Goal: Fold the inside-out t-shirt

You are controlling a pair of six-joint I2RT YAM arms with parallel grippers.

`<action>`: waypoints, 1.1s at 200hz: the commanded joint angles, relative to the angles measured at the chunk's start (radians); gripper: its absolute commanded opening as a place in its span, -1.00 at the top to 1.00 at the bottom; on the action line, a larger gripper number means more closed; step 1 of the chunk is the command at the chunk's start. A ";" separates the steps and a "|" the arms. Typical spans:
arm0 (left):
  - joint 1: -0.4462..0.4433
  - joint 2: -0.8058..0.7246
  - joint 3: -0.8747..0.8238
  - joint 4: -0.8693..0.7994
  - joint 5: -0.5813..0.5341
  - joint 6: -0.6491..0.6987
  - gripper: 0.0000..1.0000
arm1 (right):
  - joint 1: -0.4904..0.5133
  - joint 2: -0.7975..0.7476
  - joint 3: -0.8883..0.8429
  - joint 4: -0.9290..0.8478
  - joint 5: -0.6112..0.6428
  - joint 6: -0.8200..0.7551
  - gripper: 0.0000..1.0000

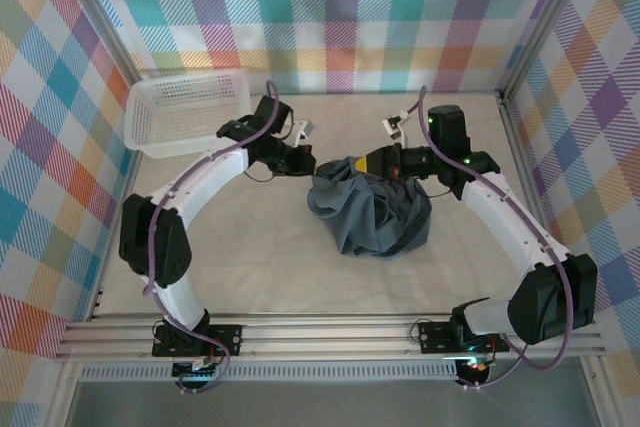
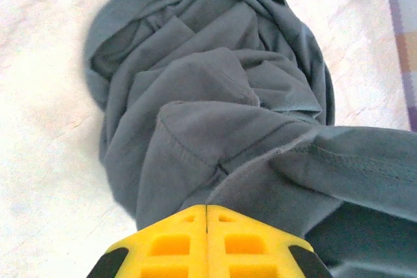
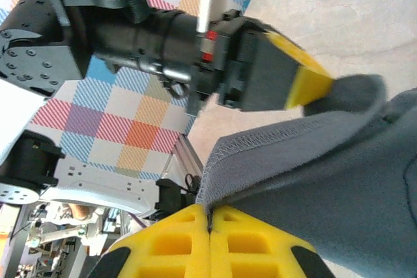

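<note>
Left pincer (image 2: pixel 207 208), right pincer (image 3: pixel 210 212) pinch plain t-shirt (image 1: pixel 372 213).

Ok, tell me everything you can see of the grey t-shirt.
The t-shirt is dark slate blue-grey soft cloth, plain, with stitched hems showing. It lies crumpled in a wrinkled heap on the pale table, not yet folded. The left claw and right claw are each shut on an edge at its far side.

top: high above near edge, looking down on whole table (image 1: pixel 250 267) | left wrist: close on t-shirt (image 2: pixel 215 96), facing right | right wrist: close, facing left | shared: t-shirt
</note>
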 commanded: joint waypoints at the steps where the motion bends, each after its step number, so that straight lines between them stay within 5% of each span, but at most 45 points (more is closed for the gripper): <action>1: 0.038 -0.092 -0.034 0.073 0.055 -0.068 1.00 | 0.005 -0.018 0.022 -0.040 0.062 -0.038 1.00; 53: 0.052 -0.261 -0.085 0.168 0.021 -0.057 1.00 | 0.004 -0.062 -0.150 -0.135 0.403 -0.060 0.94; 95: 0.048 -0.317 -0.210 0.225 0.096 -0.043 1.00 | 0.021 -0.098 -0.165 -0.123 0.281 -0.064 0.37; 111: 0.040 -0.322 -0.225 0.226 0.100 -0.044 1.00 | 0.095 -0.110 -0.113 -0.142 0.390 -0.151 0.11; 138: 0.040 -0.349 -0.230 0.201 0.036 -0.022 1.00 | 0.158 -0.061 -0.056 -0.106 0.469 -0.205 0.06; 160: 0.048 -0.412 -0.239 0.145 -0.132 -0.017 1.00 | 0.159 -0.025 -0.012 -0.083 0.471 -0.160 0.05; 188: 0.128 -0.645 -0.393 0.057 -0.683 -0.122 1.00 | 0.157 -0.081 -0.039 -0.087 0.668 -0.114 -0.03; 220: 0.274 -0.816 -0.522 -0.039 -0.871 -0.159 1.00 | 0.145 -0.172 -0.126 -0.096 0.983 -0.004 -0.24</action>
